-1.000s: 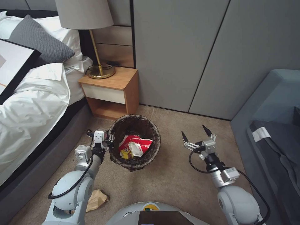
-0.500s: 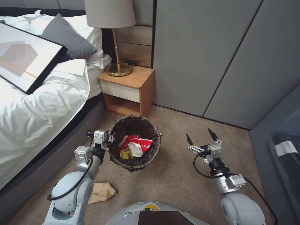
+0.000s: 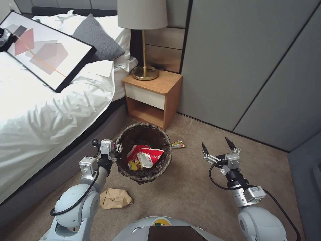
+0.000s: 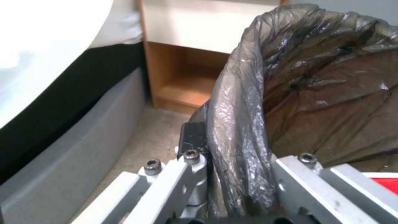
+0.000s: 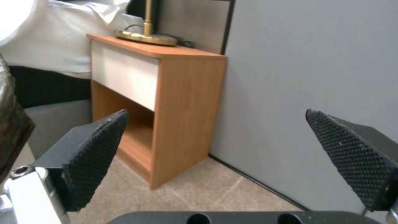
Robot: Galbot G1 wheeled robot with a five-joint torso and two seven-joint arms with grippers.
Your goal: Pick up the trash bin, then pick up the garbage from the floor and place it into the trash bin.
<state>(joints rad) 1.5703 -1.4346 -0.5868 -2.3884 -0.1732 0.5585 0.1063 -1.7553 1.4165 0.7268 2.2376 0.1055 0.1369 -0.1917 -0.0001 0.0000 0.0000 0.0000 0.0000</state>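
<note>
bin held at the rim, litter left on the carpet

our left gripper (image 3: 117,149) pinches the bin (image 3: 144,152) by its bagged rim; a light, slippery hold, we judge. a crumpled paper bag (image 3: 115,198) lies on our side of it, soft, best taken by a fold. our right gripper (image 3: 217,146) hangs spread, a wrapper (image 3: 178,144) to its left.

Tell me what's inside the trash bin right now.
Inside the trash bin: crushed red-and-white paper cups and a yellow snack wrapper on the dark liner. Anything beneath them is hidden.
</note>
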